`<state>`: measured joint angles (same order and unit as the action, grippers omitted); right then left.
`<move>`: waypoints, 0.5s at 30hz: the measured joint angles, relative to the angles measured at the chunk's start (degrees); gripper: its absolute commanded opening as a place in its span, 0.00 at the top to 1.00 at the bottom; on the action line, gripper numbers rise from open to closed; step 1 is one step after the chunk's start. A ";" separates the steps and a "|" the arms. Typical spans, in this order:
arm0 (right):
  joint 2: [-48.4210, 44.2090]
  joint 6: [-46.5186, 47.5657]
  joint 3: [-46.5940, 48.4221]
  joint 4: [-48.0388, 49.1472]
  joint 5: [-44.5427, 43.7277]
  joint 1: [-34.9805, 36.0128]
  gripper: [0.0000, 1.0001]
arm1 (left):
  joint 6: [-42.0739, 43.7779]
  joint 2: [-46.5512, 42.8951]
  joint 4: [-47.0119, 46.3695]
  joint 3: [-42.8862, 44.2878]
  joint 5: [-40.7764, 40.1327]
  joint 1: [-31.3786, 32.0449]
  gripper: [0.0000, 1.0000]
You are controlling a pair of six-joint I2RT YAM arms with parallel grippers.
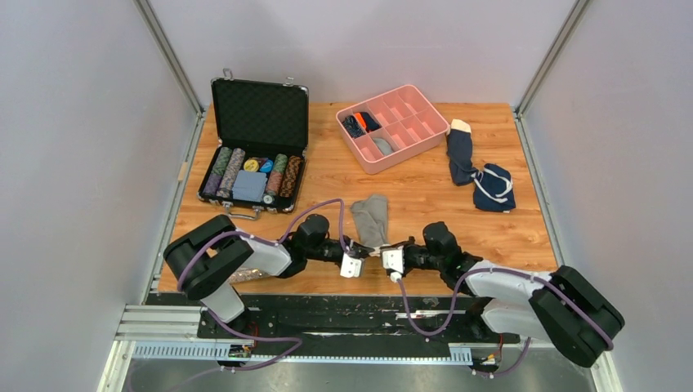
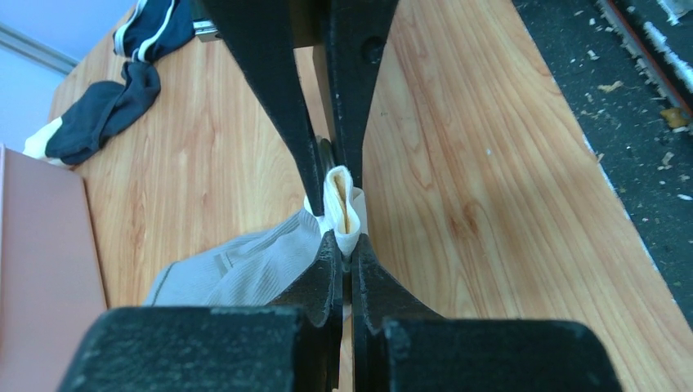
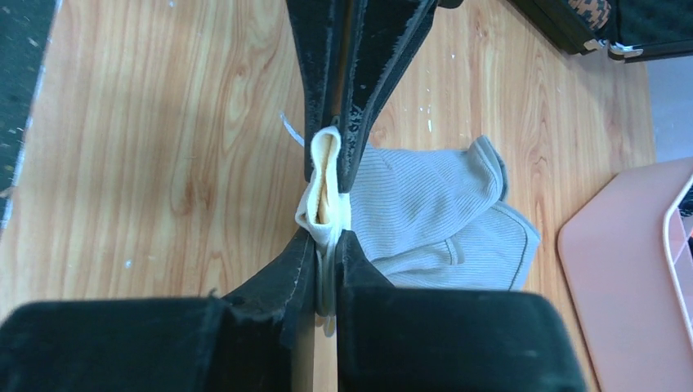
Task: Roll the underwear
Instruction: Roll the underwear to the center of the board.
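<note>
Top external view: I see the underwear (image 1: 372,216), one gray-taupe piece, lying crumpled on the wooden table (image 1: 425,204) just beyond the two arms, whose grippers meet tip to tip at its near edge.

In the wrist views, the left gripper (image 2: 346,251) has its fingers pressed together on the garment's cream band (image 3: 323,184). The right gripper (image 3: 327,238) is clamped on that same small fold from the opposite side.

I judge these the risks:
- The two sets of fingertips sit almost against each other — any uneven move could knock them together.
- Both hold only a narrow bunch of band, so it may slip free once I start turning.
- The loose cloth behind is folded unevenly and could roll up lopsided or slack.

Count:
- one underwear
- two grippers
- one pink divided tray (image 1: 411,150), holding a few rolled items I cannot count surely
- one open black case (image 1: 260,114) of chips
- one navy sock (image 1: 459,151)
- one navy garment with white trim (image 1: 494,188) — the last two well apart from the work
</note>
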<state>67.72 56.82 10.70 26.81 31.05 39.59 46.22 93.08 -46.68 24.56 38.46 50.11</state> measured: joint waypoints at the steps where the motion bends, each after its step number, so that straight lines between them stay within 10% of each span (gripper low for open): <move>1: -1.40 -0.02 0.74 -2.78 0.04 0.09 1.00 | 0.48 -0.68 1.05 0.02 0.04 0.00 1.00; 15: 0.22 1.57 19.63 -41.42 8.87 -0.98 1.00 | 0.09 -8.37 38.93 13.42 2.58 0.31 0.99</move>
<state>67.94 58.39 30.33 -14.61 39.92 38.61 46.30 84.71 -7.75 37.98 41.04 50.41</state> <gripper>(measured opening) 0.102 0.019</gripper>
